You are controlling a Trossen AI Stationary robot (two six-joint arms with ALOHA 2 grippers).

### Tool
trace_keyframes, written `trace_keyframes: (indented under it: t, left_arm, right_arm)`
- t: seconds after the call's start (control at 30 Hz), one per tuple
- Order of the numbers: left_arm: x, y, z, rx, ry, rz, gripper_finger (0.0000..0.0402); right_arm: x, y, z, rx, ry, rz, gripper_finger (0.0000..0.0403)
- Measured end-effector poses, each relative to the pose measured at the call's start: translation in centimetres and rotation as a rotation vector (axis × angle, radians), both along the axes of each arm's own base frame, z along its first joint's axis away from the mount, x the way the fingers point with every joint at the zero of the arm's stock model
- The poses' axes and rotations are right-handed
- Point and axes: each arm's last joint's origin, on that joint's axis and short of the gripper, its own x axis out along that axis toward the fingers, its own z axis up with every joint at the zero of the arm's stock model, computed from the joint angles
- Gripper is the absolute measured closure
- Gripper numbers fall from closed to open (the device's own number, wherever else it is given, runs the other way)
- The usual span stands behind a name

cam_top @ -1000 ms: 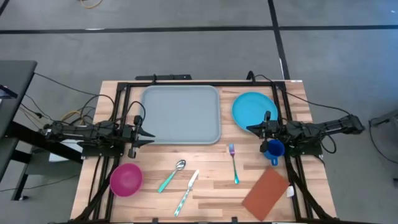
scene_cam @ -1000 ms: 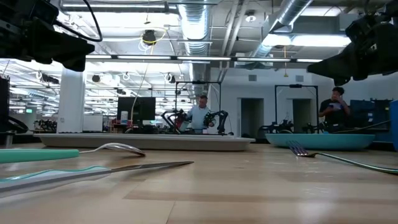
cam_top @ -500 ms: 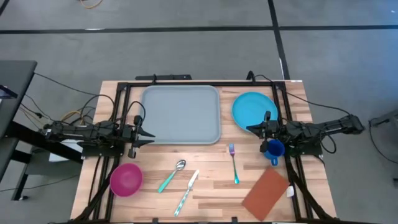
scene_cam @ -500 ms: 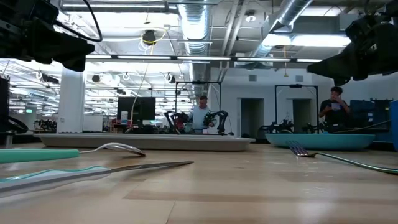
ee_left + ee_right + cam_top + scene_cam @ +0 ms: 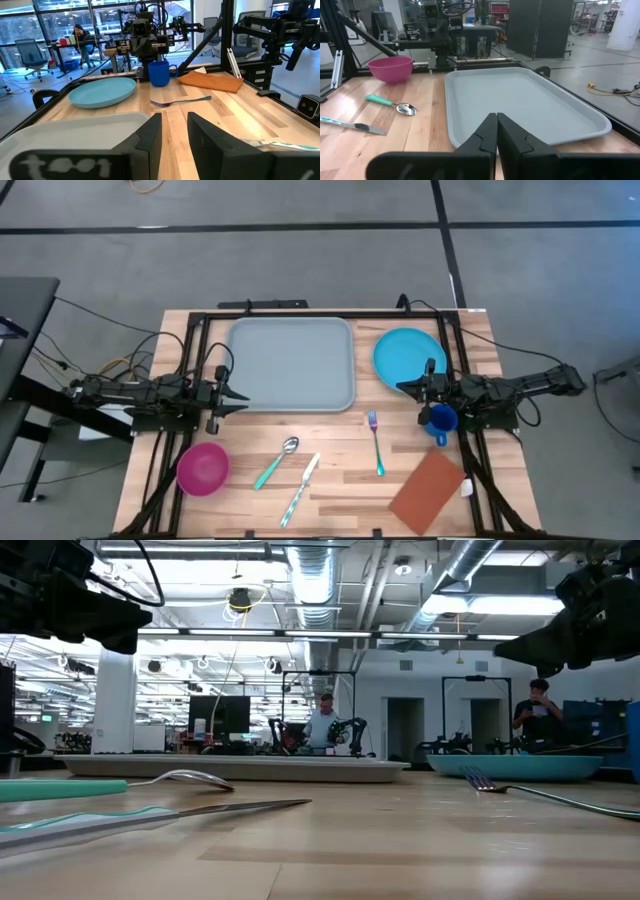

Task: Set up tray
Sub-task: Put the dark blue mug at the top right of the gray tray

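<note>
- Grey-blue plastic, the tray lies empty at the far middle of the table in the high view. The blue plate sits just right of it, and the pink bowl, spoon, knife, fork and rust-brown napkin are spread along the near side, probably laid out as stock to be moved onto the tray. The left gripper hovers at the tray's left edge; the right gripper hangs by the plate, above the blue mug. Neither holds anything.
- Low view: the tray is a thin pale slab across the far table, with the plate to its right and cutlery in the near foreground. Two people stand in the room far behind.
- Left wrist view: the left gripper's fingers stand slightly spread with nothing between them, pointing across the tray's corner toward plate, fork, mug and napkin.
- Right wrist view: the right gripper's fingers are pressed together, aimed over the tray toward the bowl.
- No brand, label or writing can be read anywhere, apart from some white lettering on the left gripper in its wrist view.
</note>
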Motion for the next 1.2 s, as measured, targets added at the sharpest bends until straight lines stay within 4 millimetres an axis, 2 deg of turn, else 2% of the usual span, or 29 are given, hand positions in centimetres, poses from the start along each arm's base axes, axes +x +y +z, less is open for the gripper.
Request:
trace_keyframes:
  t: [0.77, 0.97, 1.2]
  left_arm:
    - [0.00, 0.04, 0.02, -0.025, 0.001, 0.012, 0.0319]
    - [0.01, 0.13, 0.06, 0.182, -0.017, 0.041, 0.0319]
    - [0.00, 0.03, 0.11, 0.165, -0.024, 0.010, 0.0319]
  right_arm:
    - [0.00, 0.00, -0.01, 0.000, 0.000, 0.000, 0.0403]
    - [0.00, 0.00, 0.00, 0.000, 0.000, 0.000, 0.0403]
    - [0.00, 0.00, -0.01, 0.000, 0.000, 0.000, 0.0403]
